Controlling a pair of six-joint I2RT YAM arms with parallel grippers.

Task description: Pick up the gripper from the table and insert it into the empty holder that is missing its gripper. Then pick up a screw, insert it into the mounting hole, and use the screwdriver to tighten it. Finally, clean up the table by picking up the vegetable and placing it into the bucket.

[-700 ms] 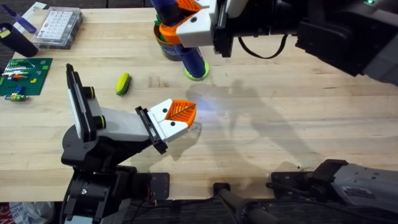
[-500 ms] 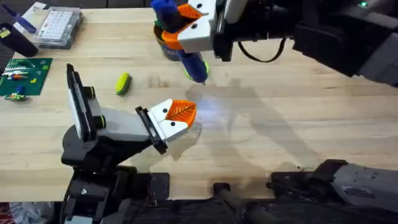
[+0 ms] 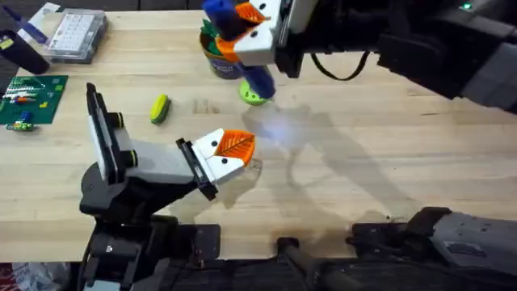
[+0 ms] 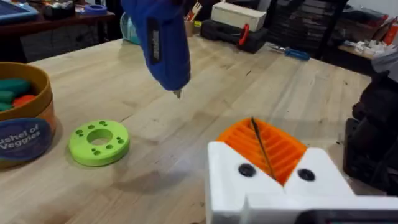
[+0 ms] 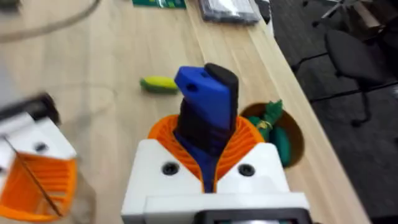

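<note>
My right gripper (image 3: 242,32) reaches across the far side of the table, shut on the blue screwdriver (image 3: 257,77). In the right wrist view its orange pads (image 5: 249,134) clamp the screwdriver (image 5: 208,106). The bit (image 4: 178,93) hangs in the air above and just past the lime-green ring (image 3: 254,97). The orange-brown bucket (image 3: 212,63) stands beside the ring, partly hidden by the gripper. The yellow-green vegetable (image 3: 159,108) lies on the table left of the ring. My left gripper (image 3: 236,145) rests low near the middle, pads (image 4: 280,149) pressed together. The loose gripper and holder are out of view.
Green and red-orange toy vegetables sit inside the bucket (image 4: 31,134). A green brick plate (image 3: 28,101) and a clear parts box (image 3: 74,34) occupy the far left. Bare wood stretches to the right of my left gripper.
The right gripper has drawn the screwdriver back and up, off the lime-green ring, which now shows more clearly. The left arm has not moved.
</note>
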